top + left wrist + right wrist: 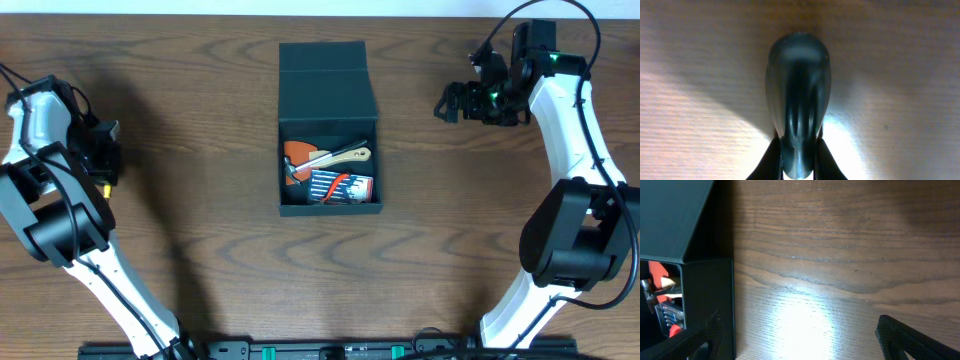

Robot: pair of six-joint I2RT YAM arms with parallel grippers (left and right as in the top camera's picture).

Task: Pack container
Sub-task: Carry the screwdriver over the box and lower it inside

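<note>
The dark teal-green container (328, 205) stands open at the table's middle, its flap lid (325, 80) folded back. Inside lie a dark-handled hammer (340, 156), an orange tool (298, 152) and a red and blue packet (340, 187). My left gripper (105, 150) is at the far left edge, shut on a dark rounded tool handle (799, 85) that it holds just above the wood (799, 165). My right gripper (455, 100) is open and empty at the back right, over bare table (800, 345). The container's wall (705, 305) shows at the left of the right wrist view.
The wooden table (200, 250) surrounds the container on all sides. A small yellow bit (104, 186) shows just below the left gripper. The arm bases stand at the front left and front right corners.
</note>
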